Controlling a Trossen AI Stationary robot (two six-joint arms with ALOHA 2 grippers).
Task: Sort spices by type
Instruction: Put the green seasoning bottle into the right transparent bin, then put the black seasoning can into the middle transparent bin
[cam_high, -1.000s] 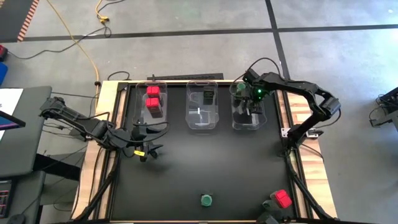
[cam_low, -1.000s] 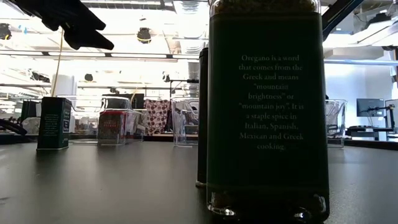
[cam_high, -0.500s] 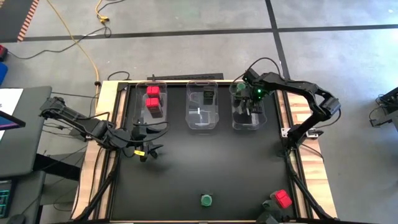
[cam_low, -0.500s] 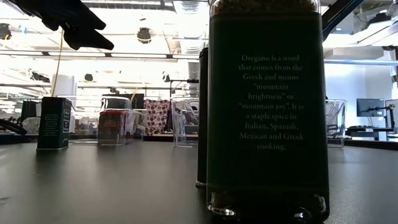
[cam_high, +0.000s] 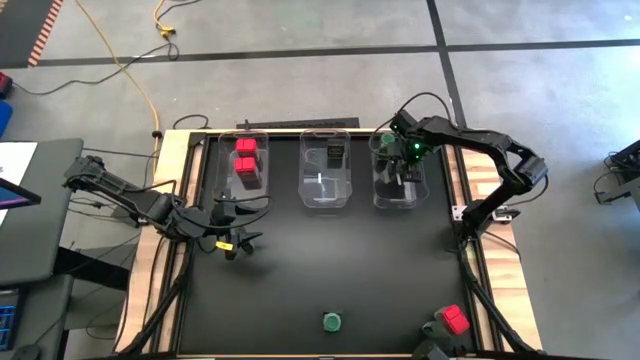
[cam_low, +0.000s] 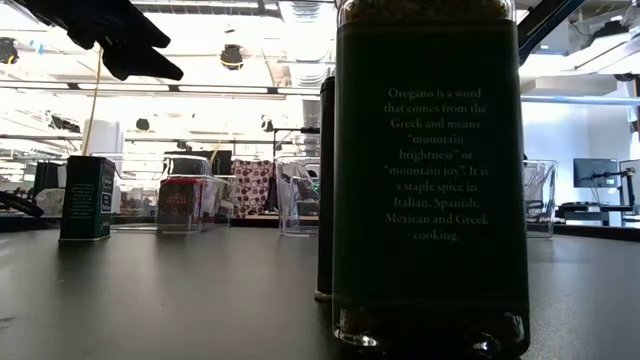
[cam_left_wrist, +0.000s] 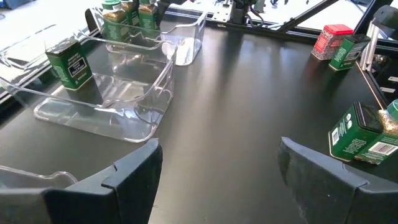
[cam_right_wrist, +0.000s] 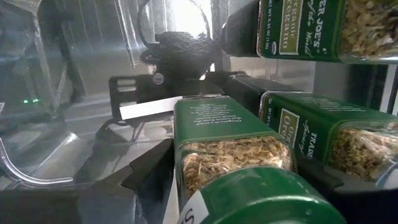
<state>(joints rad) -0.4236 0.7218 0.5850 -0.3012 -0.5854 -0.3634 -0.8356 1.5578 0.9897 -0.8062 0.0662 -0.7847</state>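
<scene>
High view: three clear bins stand in a row at the far side of the black table (cam_high: 330, 260).
Left bin (cam_high: 247, 160): holds the red-topped spices (cam_high: 246, 153).
Middle bin (cam_high: 326, 170): holds one dark rectangular container (cam_high: 334, 154).
Right bin (cam_high: 400, 178): holds green-lidded oregano jars — the right gripper (cam_high: 397, 172) is down inside it.
Right gripper's jaws: in the right wrist view they sit on either side of an oregano jar (cam_right_wrist: 233, 155); whether they press on it I cannot tell. Two more green jars (cam_right_wrist: 323, 134) lie just beside it.
Left gripper (cam_high: 240, 243): hovers above the table's left side, close in front of the left bin, fingers (cam_left_wrist: 134, 177) spread with nothing between them.
Loose spices: a green-lidded jar (cam_high: 332, 322) stands near the front edge at the middle; a red-topped container (cam_high: 455, 320) sits at the front right corner.
Low view: an oregano jar (cam_low: 430, 180) fills the foreground; a dark tin (cam_low: 87, 198) stands farther back on the left side of that picture.
</scene>
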